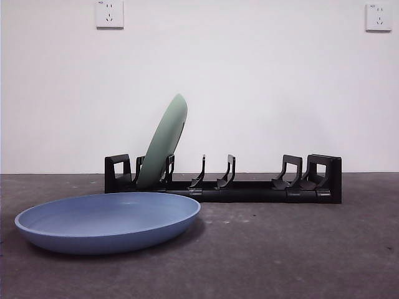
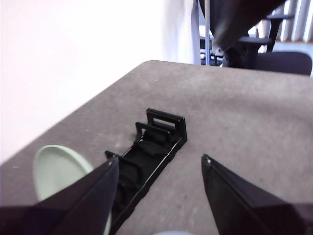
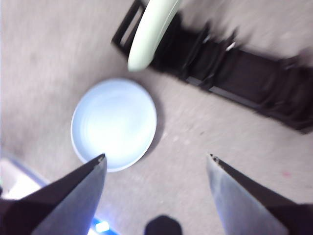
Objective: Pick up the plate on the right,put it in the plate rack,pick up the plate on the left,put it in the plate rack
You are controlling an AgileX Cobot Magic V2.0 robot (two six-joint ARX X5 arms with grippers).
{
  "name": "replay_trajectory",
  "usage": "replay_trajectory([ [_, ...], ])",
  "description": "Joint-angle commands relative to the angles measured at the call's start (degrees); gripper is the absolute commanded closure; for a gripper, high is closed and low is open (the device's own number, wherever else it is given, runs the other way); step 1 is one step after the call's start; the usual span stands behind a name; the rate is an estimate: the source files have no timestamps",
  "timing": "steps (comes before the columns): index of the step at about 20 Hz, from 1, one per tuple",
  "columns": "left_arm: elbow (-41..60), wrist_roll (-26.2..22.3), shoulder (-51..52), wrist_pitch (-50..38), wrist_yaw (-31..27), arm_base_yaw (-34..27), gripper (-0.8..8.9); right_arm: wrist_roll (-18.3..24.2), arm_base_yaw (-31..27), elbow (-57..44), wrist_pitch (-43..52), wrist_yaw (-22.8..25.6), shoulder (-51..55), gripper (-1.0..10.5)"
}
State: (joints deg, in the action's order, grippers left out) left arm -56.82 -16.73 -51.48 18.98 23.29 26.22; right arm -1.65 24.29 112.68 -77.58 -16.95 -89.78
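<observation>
- The grey, rough-surfaced worktop [image 1: 299,249] carries everything and ends at a plain white wall [image 1: 262,81] with two white sockets high up.
- The long, low black plastic plate rack [image 1: 249,185] with upright curved prongs and blocky ends lies across the far middle of the worktop, parallel to the wall.
- The round, shallow blue plate [image 1: 106,221] lies flat on the worktop at the near left, just in front of the rack's left end and apart from it; the right wrist view shows a thin gap between the two.
- The pale green round plate [image 1: 163,142] stands on edge in the rack, in a slot near its left end, leaning with its top tilted to the right.
- The left tool [image 2: 159,169] hangs above the worktop, looking along the rack; its two black jaws are spread wide with nothing between them.
- The right tool [image 3: 155,164] hovers high over the blue plate and the rack's left end, jaws likewise parted and gripping nothing. That picture is blurred.
</observation>
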Motion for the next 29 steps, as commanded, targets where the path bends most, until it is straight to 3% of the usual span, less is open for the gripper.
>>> replay_trajectory([
  [1,0.0,-7.1,5.8,8.3,-3.4,0.1,5.07,0.6,2.8,-0.5,0.1,-0.2,-4.4,6.0],
  [4,0.0,-11.1,11.5,19.1,-8.3,0.2,4.31,0.6,6.6,-0.5,1.3,0.1,-10.5,6.0],
  [12,0.0,-20.3,16.2,33.9,-17.4,0.2,4.31,-0.1,15.0,-0.5,5.2,6.1,-27.3,6.0],
  [14,0.0,-23.0,16.2,35.4,-19.2,0.3,4.31,-1.1,15.9,-0.5,6.6,6.1,-30.8,6.0],
  [19,0.0,-23.7,16.2,35.5,-22.3,2.9,4.30,-2.1,16.3,-0.5,8.7,7.5,-35.1,6.0],
  [24,0.0,-24.0,16.1,35.4,-23.0,4.7,4.30,-2.2,16.3,-0.5,9.6,12.3,-36.2,6.0],
  [29,0.0,-24.1,15.8,35.4,-23.4,6.0,4.27,-2.8,16.2,-0.5,12.1,12.3,-36.5,6.0],
])
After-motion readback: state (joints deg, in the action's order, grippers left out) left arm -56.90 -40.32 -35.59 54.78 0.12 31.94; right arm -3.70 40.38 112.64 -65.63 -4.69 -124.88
